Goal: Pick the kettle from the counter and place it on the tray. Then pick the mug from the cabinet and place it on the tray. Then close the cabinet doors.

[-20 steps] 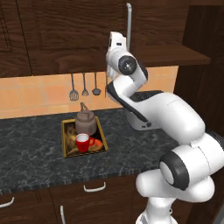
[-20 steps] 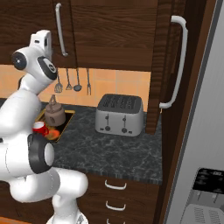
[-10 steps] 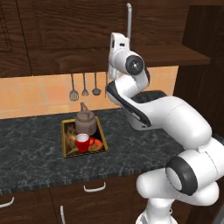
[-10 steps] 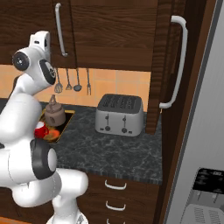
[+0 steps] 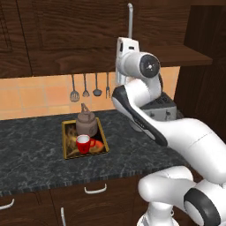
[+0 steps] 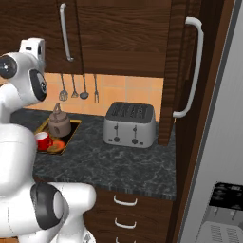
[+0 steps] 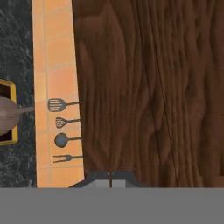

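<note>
The brownish-grey kettle point(image 5: 86, 123) and the red mug point(image 5: 83, 143) both stand on the gold-rimmed tray point(image 5: 64, 140) on the dark counter point(image 5: 31, 150). From the other side, the kettle point(image 6: 59, 124) is behind the mug point(image 6: 42, 140). My hand is raised in front of the cabinet's closed left door point(image 5: 79, 35), just below its white handle point(image 5: 130, 17). My gripper point(image 7: 110, 178) faces the wood grain from some distance, its tips together with nothing between them. The right cabinet door point(image 6: 178, 71) stands open, edge-on, with its bar handle point(image 6: 195, 66).
A silver toaster point(image 6: 130, 124) sits on the counter under the open door. Several utensils point(image 5: 90, 86) hang on the orange tiled wall. A grey fridge point(image 6: 223, 142) stands at the far right. The cabinet shelf point(image 5: 181, 55) juts out beside my arm.
My arm's upper joint has swung a little to the right while the hand draws back from the left door. Both doors, kettle and mug have not moved.
</note>
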Controlling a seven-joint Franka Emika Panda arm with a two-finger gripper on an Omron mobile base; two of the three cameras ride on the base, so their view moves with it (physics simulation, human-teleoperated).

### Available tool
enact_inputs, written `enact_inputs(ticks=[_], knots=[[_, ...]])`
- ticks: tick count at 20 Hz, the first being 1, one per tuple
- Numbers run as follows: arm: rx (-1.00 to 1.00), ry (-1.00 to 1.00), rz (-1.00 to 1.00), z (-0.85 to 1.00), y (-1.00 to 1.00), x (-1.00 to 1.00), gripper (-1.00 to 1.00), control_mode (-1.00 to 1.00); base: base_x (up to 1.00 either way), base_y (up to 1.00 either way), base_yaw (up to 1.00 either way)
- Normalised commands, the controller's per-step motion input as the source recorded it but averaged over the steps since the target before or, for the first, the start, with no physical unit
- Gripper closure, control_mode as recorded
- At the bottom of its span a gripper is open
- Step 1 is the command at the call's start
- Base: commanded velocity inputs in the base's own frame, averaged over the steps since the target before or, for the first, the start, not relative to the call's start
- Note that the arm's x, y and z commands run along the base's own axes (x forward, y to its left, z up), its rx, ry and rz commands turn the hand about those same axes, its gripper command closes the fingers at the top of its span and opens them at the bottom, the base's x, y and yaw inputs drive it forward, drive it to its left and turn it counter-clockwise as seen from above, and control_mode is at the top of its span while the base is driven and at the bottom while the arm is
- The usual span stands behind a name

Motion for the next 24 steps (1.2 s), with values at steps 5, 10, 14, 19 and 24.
enact_inputs(ticks=[5,10,14,19,24], knots=[[0.0,0.33,0.0,0.19,-0.16,-0.81,1.0,-1.0,0.0,0.0,0.0],[0.0,0.0,0.0,-0.1,-0.13,-0.3,1.0,-1.0,0.0,0.0,0.0],[0.05,0.0,0.0,-0.02,-0.82,-0.96,1.0,-1.0,0.0,0.0,0.0],[0.09,-0.07,0.0,0.0,-1.0,-1.0,1.0,-1.0,0.0,0.0,0.0],[0.08,-0.11,0.0,0.0,-1.0,-1.0,1.0,-1.0,0.0,0.0,0.0]])
